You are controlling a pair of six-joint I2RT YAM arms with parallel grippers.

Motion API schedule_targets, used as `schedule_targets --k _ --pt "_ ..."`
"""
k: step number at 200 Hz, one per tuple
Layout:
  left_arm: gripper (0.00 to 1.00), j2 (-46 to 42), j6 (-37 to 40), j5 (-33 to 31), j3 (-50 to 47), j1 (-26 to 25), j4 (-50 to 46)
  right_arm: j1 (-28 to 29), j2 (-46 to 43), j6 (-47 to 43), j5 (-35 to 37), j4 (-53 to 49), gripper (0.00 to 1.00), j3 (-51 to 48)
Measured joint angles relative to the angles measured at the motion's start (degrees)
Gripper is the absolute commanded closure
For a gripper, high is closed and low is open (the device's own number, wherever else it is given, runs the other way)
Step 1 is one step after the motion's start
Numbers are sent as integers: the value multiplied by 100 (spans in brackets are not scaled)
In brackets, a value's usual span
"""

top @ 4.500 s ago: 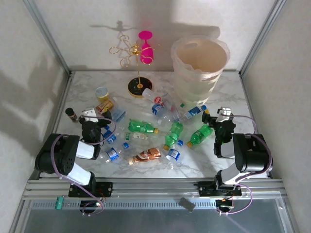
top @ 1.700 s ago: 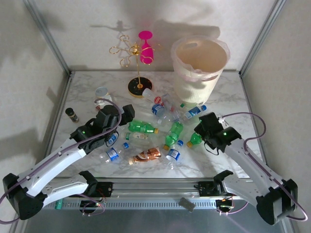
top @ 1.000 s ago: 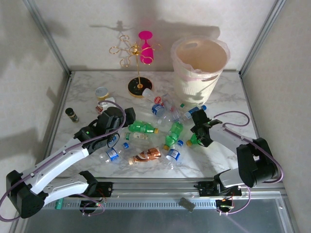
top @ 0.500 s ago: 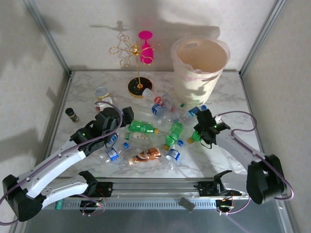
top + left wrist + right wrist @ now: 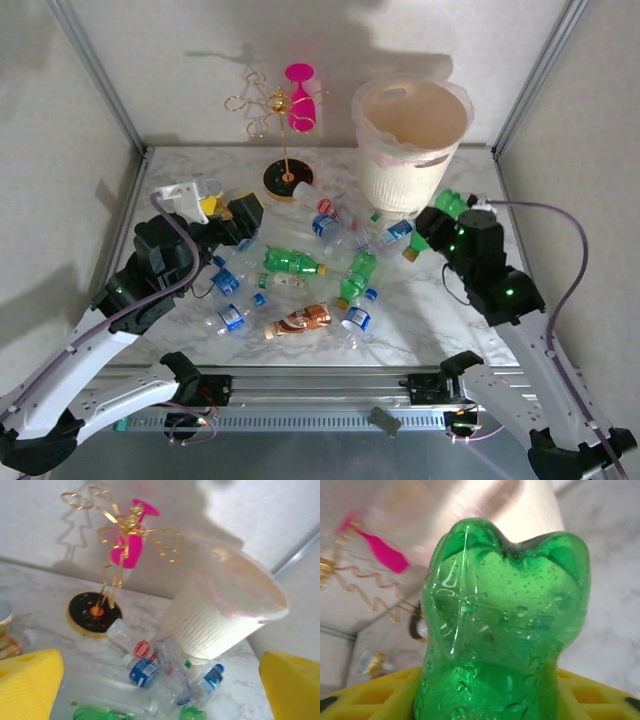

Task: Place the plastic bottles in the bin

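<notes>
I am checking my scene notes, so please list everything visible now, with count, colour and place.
bin: one, cream-white, far right.
wire stand: one, gold, far centre, carrying a pink glass.
green bottles: two, lying mid-table.
held green bottle: one, beside the bin.
copper-brown bottle: one, near centre.
red-labelled bottle: one, clear, by the stand's base.
clear bottles: several, blue labels, scattered; count unclear.
table: one, white marble.
left gripper: open, raised over the table's left.
right gripper: shut on the held green bottle.
</notes>
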Motion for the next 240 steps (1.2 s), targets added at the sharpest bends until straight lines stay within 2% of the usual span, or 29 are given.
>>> schedule_targets --k 27,69,119,165,206,240 --pt "0 269 186 280 -2 -20 426 0 793 -750 70 358 54 1132" --pt "1 278 297 393 -688 -20 940 -160 2494 -1709 525 730 55 2894" --pt "1 402 313 435 -1172 -22 1176 -612 4478 -2286 669 1038 54 4948" --pt "1 426 313 439 -1250 -26 1429 -868 6216 -2494 474 621 52 6599" --pt "1 531 313 457 -1283 -57 1449 -1119 7114 -2459 20 -7 51 7079" --pt "1 555 313 452 -1305 -57 1475 -1147 7460 -2455 -240 -334 44 7121"
